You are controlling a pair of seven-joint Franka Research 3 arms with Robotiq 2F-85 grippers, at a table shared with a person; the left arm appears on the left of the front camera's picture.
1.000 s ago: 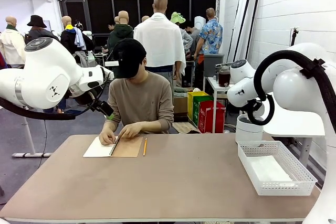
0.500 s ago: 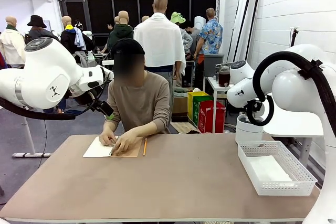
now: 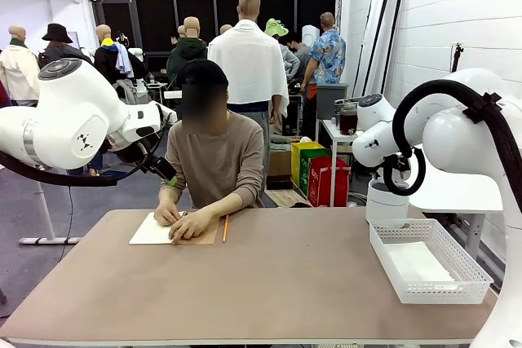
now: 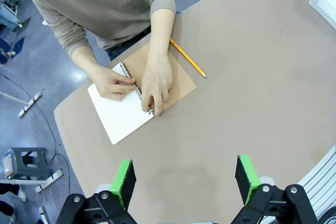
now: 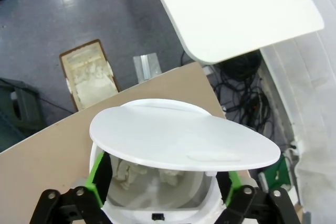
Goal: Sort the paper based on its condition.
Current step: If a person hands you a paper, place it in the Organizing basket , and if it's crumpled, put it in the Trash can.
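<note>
- Across the desk (image 3: 269, 283), a person is seated at the far side, and both hands are laid on an open notebook (image 4: 137, 95) with a brown cover.
- One hand (image 4: 156, 85) is pressed on the brown cover beside the spiral; the other hand (image 4: 111, 82) is set on the white page, fingers at the binding.
- Paper (image 4: 118, 116) is seen as the white page lying flat under those hands, at the desk's far left part in the front view; more white paper (image 3: 420, 266) is lying flat inside the white mesh basket (image 3: 390, 244) at the desk's right end.
- A yellow pencil (image 4: 187, 57) is laid just beside the notebook, apart from it.
- The left gripper (image 4: 186, 179) is held high above the desk, its jaws spread wide with nothing between the green pads (image 4: 124, 180).
- The right gripper (image 5: 163, 182) is poised over a white bin with a swing lid (image 5: 181, 140), near the basket; its jaws are spread wide on either side of the bin's rim, and it cannot be told whether the pads touch it.
- Crumpled white material can be made out inside the bin (image 5: 152, 179), under the tilted lid.
</note>
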